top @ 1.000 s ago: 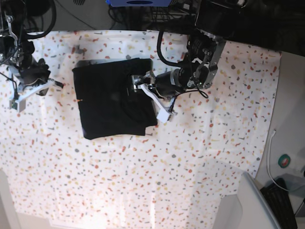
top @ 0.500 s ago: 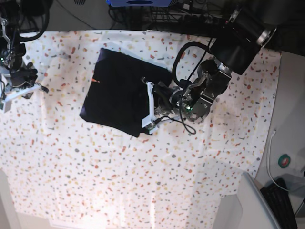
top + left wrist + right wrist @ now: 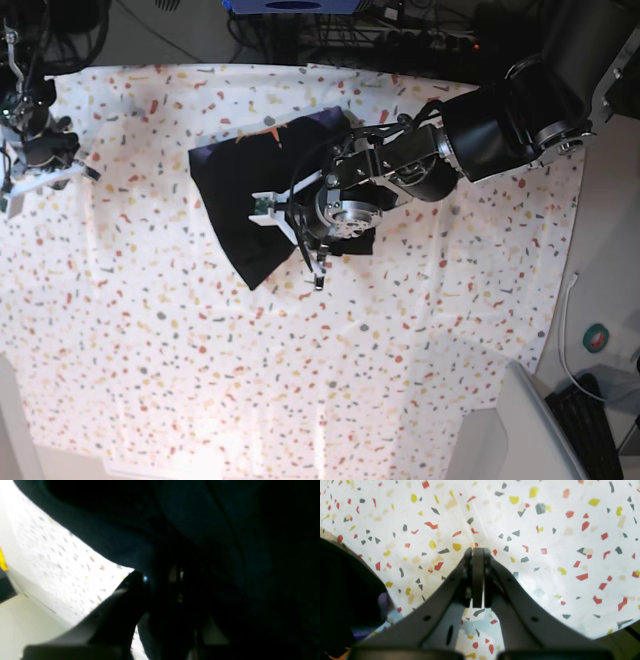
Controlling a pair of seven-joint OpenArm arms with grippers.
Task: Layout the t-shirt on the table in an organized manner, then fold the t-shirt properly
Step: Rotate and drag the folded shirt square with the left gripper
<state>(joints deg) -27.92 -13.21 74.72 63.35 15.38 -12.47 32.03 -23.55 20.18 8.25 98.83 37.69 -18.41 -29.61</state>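
The black t-shirt [image 3: 245, 185] lies folded and skewed on the speckled table [image 3: 300, 380], one corner pointing toward the front. A purple patch [image 3: 325, 121] shows at its far edge. My left gripper [image 3: 292, 232] sits at the shirt's right edge, shut on the fabric. In the left wrist view, dark cloth [image 3: 212, 542] fills most of the frame, with one finger [image 3: 125, 592] over the table [image 3: 50, 550]. My right gripper [image 3: 42, 168] is at the table's far left, away from the shirt. Its fingertips [image 3: 477, 555] are shut and empty over bare table [image 3: 545, 530].
The left arm's bulky body [image 3: 480, 130] hangs over the table's back right. Cables and equipment [image 3: 300, 20] line the back edge. A grey floor strip with a cable [image 3: 570, 320] runs along the right side. A dark shape [image 3: 345, 592] fills the right wrist view's left edge.
The left gripper has swung left and turned, rotating the shirt from square to skewed. The purple patch has come into view. The right gripper has drifted farther left and back.
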